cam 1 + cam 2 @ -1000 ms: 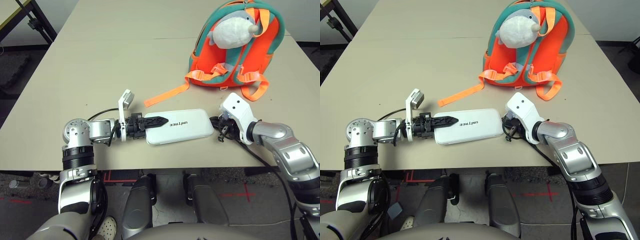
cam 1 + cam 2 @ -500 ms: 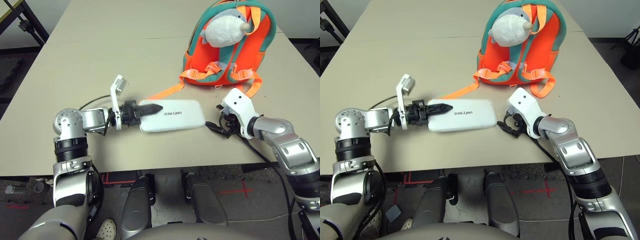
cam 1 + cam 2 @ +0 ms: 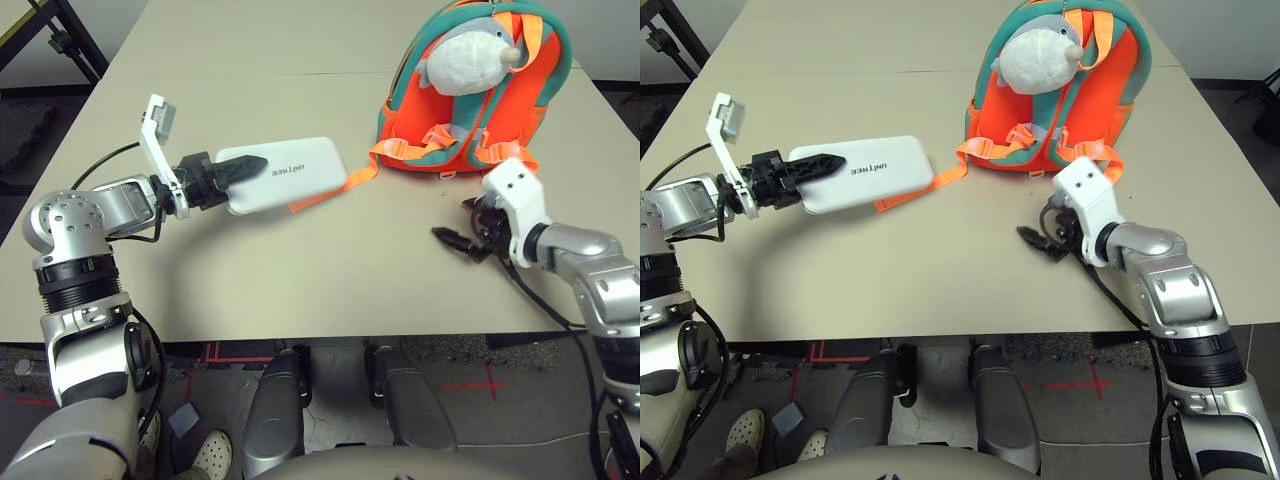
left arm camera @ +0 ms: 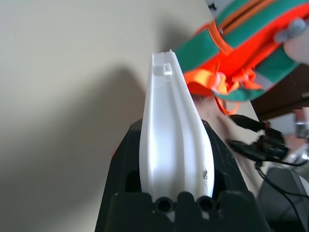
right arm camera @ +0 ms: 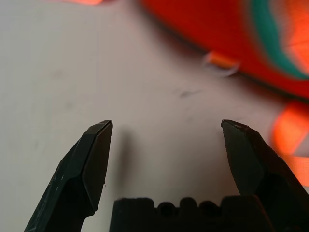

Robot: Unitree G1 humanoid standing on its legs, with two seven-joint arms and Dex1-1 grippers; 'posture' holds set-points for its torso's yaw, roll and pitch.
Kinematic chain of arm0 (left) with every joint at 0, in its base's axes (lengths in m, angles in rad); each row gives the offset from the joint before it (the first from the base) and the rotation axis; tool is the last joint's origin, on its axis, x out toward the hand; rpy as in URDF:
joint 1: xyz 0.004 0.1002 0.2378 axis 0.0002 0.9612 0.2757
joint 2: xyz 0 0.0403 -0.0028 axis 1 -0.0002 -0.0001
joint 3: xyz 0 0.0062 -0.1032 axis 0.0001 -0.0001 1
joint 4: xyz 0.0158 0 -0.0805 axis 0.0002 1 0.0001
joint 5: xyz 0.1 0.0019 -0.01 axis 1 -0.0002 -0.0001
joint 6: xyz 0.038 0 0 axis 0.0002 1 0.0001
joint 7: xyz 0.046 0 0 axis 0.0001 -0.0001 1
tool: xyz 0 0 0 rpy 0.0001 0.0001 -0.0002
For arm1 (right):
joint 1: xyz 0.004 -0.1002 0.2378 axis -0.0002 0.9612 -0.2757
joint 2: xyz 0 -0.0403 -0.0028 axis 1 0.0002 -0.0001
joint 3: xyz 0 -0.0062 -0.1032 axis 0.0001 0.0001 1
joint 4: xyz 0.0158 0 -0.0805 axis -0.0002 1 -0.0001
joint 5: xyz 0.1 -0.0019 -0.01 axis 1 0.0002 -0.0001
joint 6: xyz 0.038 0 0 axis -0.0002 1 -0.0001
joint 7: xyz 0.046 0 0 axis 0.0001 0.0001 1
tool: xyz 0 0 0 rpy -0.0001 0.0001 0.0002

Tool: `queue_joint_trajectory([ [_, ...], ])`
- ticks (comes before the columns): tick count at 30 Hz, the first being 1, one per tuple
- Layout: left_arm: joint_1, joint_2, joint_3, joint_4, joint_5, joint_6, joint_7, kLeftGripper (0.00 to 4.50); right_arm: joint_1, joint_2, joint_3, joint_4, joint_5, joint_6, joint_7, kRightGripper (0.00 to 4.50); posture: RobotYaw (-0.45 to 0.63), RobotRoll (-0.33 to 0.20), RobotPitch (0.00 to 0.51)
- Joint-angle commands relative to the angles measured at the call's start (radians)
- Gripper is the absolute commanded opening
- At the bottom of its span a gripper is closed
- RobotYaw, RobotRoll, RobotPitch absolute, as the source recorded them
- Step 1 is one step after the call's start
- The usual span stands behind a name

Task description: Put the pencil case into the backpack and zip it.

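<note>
pencil case: you have the pencil case clamped at one short end in the left claw. It is off the bench, held out flat toward the backpack, over a loose orange strap.
left claw: clenched on the case edge; the left wrist view shows the white shell wedged between both fingers.
right claw: you have the right claw released, holding nothing, low over the bench just in front of the backpack's lower straps. The right wrist view shows the fingertips spread wide with bare bench between them.
backpack: the backpack lies on the bench at the far right, strap side up, plush toy on top. You can't tell from these views whether the zip is open.
done: case picked up and aimed at the bag.
left: you likely need the right claw to hold or open the bag mouth, then slide the case in, then zip. None of that has begun.
risk: the grip is only on one end, so the case may tilt as you push it in.
</note>
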Motion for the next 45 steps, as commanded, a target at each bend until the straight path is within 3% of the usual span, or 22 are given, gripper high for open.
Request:
queue_joint_trajectory([
  [1,-0.009,0.000,0.003,0.018,0.022,-0.033,-0.020,1.22,-0.016,0.014,-0.093,-0.035,0.065,0.080,-0.047,4.50,-0.10,0.000,0.214],
  [9,-0.028,-0.021,-0.023,0.076,0.084,-0.107,-0.028,1.22,-0.063,-0.023,-0.217,-0.122,0.210,0.248,-0.068,4.50,-0.13,0.000,0.205],
  [15,-0.073,-0.039,-0.038,0.143,0.149,-0.196,-0.032,1.22,-0.161,0.029,-0.249,-0.117,0.260,0.286,-0.150,4.50,-0.15,0.000,0.193],
  [23,-0.100,-0.071,-0.037,0.179,0.190,-0.268,-0.022,1.22,-0.231,0.160,-0.215,-0.022,0.257,0.198,-0.251,4.50,-0.14,0.000,0.181],
  [36,-0.051,-0.094,-0.041,0.120,0.195,-0.256,-0.019,1.22,-0.350,0.276,-0.152,0.257,0.178,-0.111,-0.321,4.50,-0.12,0.000,0.181],
  [45,-0.043,-0.098,-0.043,0.109,0.198,-0.256,-0.016,1.22,-0.396,0.314,-0.116,0.336,0.159,-0.195,-0.325,4.50,-0.10,0.000,0.180],
])
